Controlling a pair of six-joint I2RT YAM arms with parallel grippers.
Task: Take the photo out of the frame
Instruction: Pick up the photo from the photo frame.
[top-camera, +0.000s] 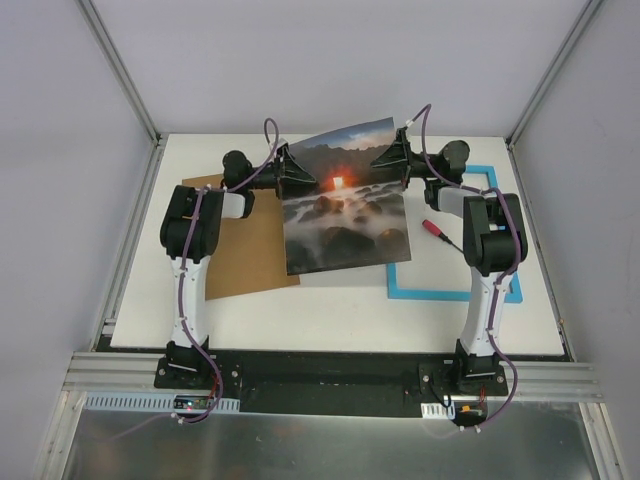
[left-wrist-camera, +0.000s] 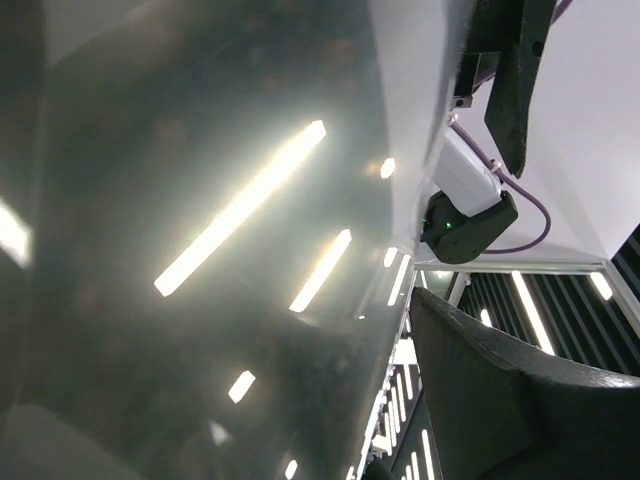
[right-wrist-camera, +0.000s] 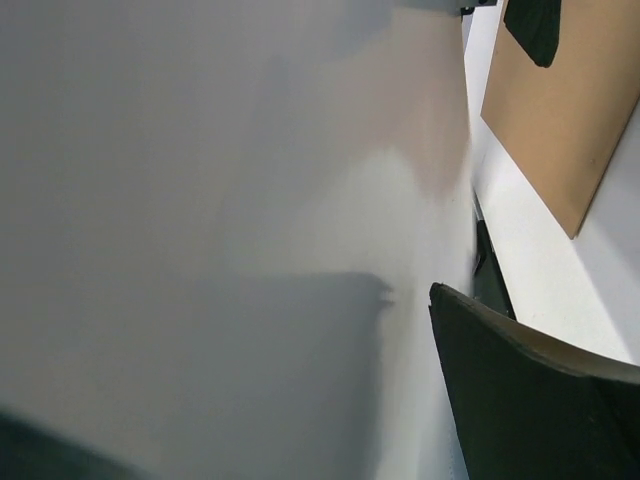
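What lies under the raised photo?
Around the photo show the white table, the brown backing board at left and the blue frame at right. Whatever lies directly beneath its middle is covered.

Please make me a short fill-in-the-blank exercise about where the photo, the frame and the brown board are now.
1. The photo is held up above the table, completely ____ of the frame.
2. The frame lies flat on the ____ arm's side.
3. The brown backing board lies on the ____ arm's side.
Missing words: out; right; left.
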